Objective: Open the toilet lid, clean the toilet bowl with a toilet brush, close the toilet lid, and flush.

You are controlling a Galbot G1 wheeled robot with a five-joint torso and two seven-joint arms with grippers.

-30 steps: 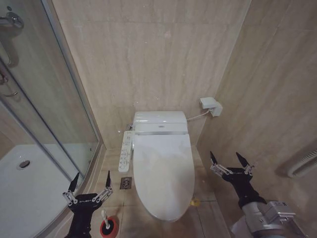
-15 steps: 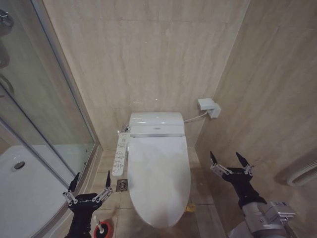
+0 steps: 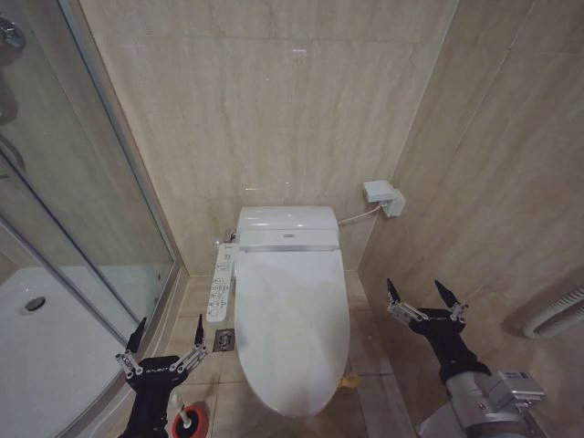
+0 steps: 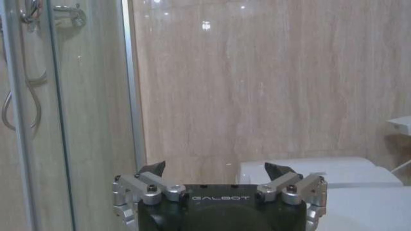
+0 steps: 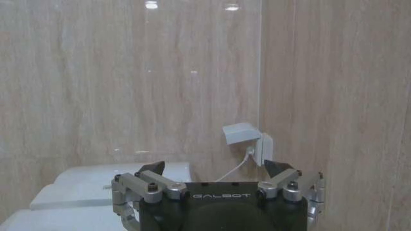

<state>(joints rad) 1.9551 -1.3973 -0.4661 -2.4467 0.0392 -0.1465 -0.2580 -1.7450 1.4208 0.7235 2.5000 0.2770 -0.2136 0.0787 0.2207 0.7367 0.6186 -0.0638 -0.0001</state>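
The toilet lid lies shut over the toilet bowl, which stands against the tiled wall beside the glass shower enclosure. The left gripper and right gripper hover on either side of it, jaws spread wide and empty. The toilet brush stands in its red holder on the floor just beside the left gripper.

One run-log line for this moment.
toilet lid: closed | toilet brush: in red holder | left end effector: open, empty | right end effector: open, empty
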